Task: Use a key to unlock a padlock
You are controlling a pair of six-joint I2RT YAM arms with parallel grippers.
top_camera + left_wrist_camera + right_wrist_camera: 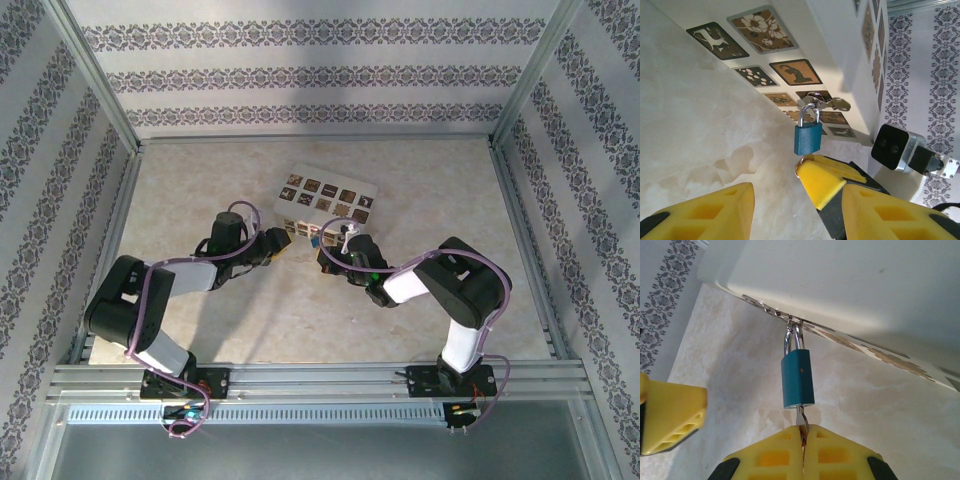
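The small blue padlock (797, 378) hangs by its silvery shackle from a hasp on the edge of the cream box (865, 285). My right gripper (802, 432) is shut on the key (800, 417), whose blade sits in the bottom of the padlock. In the left wrist view the padlock (807, 138) hangs just above the right gripper's yellow fingers (832, 180), with a key ring at their tip. My left gripper (797, 202) is open close to the lock, holding nothing. From above, the left gripper (275, 245) and right gripper (330, 255) sit a little apart near the box's near edge.
The cream box (325, 200) with dark patterned squares lies mid-table behind both grippers. The shiny metal of the hasp shows beside the shackle. Patterned walls and metal frame rails enclose the table (200, 190) on three sides.
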